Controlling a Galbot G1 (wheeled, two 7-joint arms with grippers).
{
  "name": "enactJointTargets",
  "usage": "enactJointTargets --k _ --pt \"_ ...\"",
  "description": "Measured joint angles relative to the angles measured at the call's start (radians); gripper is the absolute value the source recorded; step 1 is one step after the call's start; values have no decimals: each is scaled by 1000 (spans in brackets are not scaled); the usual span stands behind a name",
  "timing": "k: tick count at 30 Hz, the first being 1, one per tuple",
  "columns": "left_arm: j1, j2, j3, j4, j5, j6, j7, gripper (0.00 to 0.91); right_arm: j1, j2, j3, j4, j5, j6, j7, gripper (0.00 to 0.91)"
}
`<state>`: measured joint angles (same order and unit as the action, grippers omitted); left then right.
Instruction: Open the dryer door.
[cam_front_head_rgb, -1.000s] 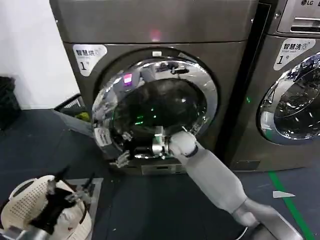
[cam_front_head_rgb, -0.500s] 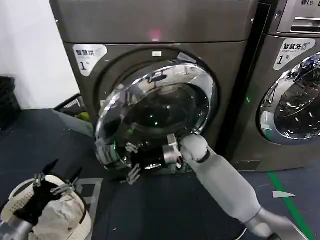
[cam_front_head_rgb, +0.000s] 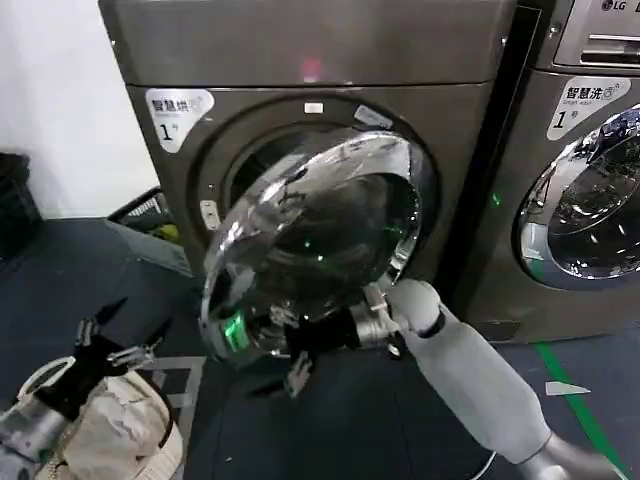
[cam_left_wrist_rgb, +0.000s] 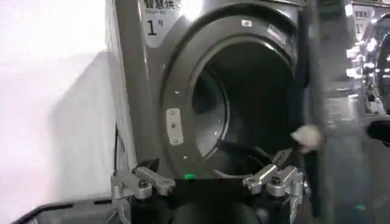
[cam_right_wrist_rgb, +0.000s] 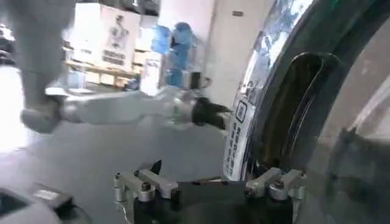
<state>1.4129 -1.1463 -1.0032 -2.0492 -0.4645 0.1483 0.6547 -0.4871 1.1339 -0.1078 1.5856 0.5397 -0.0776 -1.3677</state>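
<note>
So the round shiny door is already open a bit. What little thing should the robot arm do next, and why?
Probably keep swinging the dryer door a little wider. It stands only partly open, still covering much of the opening of the dryer. The right gripper, fingers apart, sits at the door's lower edge, well placed to carry on. The left gripper waits low, fingers apart, above a white basket.

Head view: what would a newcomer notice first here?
The dryer door, its chrome ring shining, stands partly swung out from the dryer, exposing the dark drum opening. The right end effector sits at the door's lower edge, and the left end effector hovers open at lower left over a white basket.
</note>
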Motion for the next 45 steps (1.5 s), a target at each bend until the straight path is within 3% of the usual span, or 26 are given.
enactJointTargets --k 12,22,32,38,45 --pt "-62 173 122 3 -227 17 -12 907 -18 -58 76 -8 66 4 -96 907" --pt "-186 320 330 43 -273 -1 -20 907 -64 -107 162 -3 79 21 -95 907" --pt "-311 355 510 105 -298 -19 -13 907 -192 -145 422 -1 79 13 -92 907" --pt "-362 338 600 119 -296 -7 -5 907 -281 -101 612 -4 46 17 7 907" --pt "-383 359 676 81 -299 -8 18 907 -390 -63 835 65 48 23 194 907"
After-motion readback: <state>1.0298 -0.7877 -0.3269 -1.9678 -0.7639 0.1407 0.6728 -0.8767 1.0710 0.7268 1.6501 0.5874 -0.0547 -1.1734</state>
